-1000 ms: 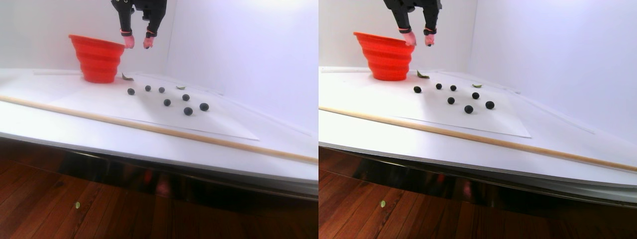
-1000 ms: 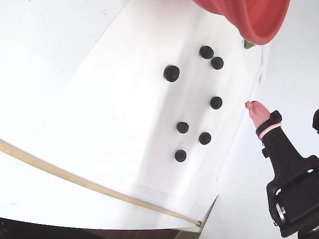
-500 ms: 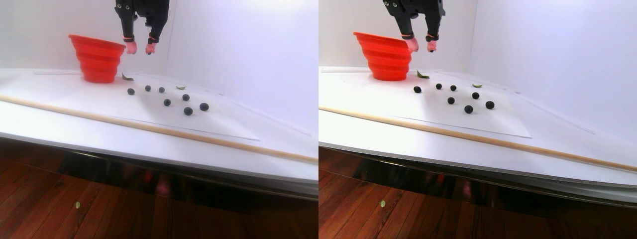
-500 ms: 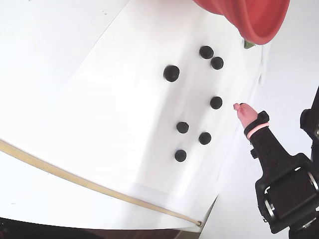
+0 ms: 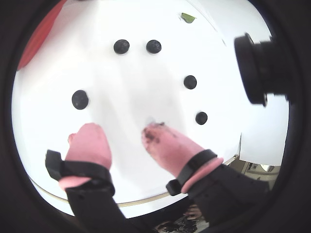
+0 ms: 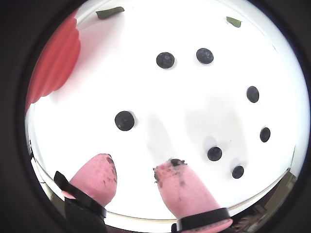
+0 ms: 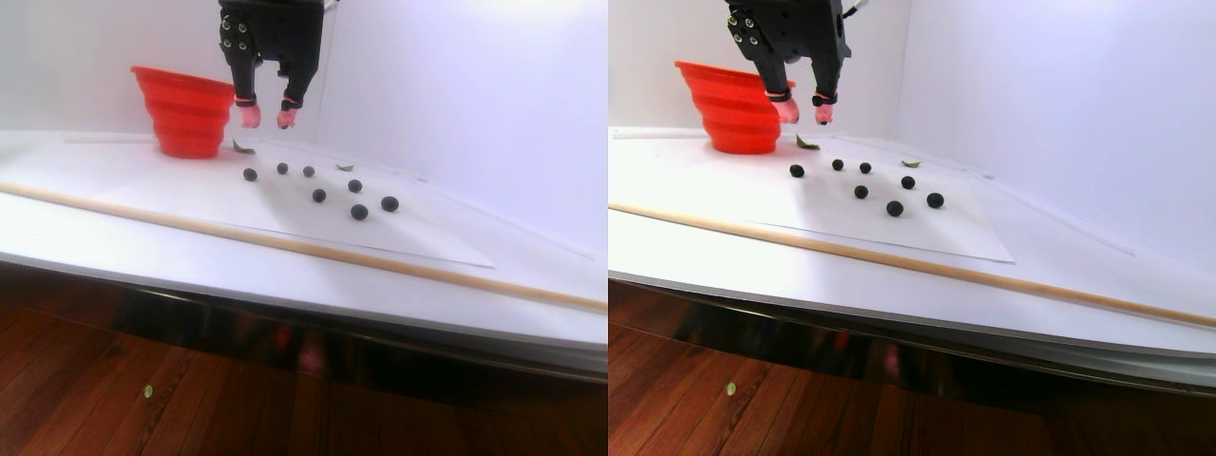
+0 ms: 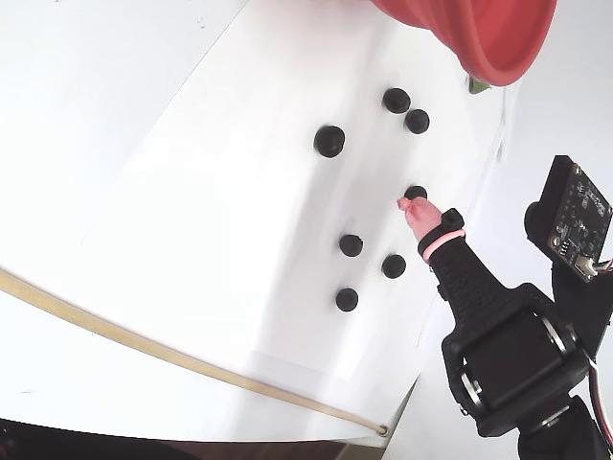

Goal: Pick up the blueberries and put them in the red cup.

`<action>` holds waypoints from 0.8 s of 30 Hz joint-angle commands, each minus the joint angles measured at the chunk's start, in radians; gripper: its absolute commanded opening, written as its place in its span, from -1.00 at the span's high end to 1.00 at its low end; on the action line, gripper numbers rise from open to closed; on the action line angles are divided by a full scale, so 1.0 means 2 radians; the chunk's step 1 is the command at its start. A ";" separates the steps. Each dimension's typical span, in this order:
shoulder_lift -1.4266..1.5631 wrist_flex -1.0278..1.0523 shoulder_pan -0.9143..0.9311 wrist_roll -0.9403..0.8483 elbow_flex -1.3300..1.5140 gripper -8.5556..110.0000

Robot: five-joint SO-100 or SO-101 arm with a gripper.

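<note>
Several blueberries lie scattered on a white sheet; the nearest one lies ahead of the left fingertip, and it also shows in a wrist view. Others lie farther out. The red cup stands at the upper left in both wrist views, at the back left in the stereo pair view, and at the top in the fixed view. My gripper is open and empty, with stained pink fingertips, and hangs above the sheet beside the cup.
A thin wooden rod lies along the table's front. Small green leaf scraps lie near the cup and the sheet's far edge. A black camera module juts in at the right. The table edge drops to a wooden floor.
</note>
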 commanded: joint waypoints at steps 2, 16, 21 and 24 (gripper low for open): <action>-0.003 -0.018 -0.001 0.005 -0.017 0.59; -0.061 -0.057 -0.010 0.015 -0.030 0.58; -0.080 -0.069 -0.012 0.020 -0.039 0.58; -0.094 -0.080 -0.012 0.025 -0.044 0.58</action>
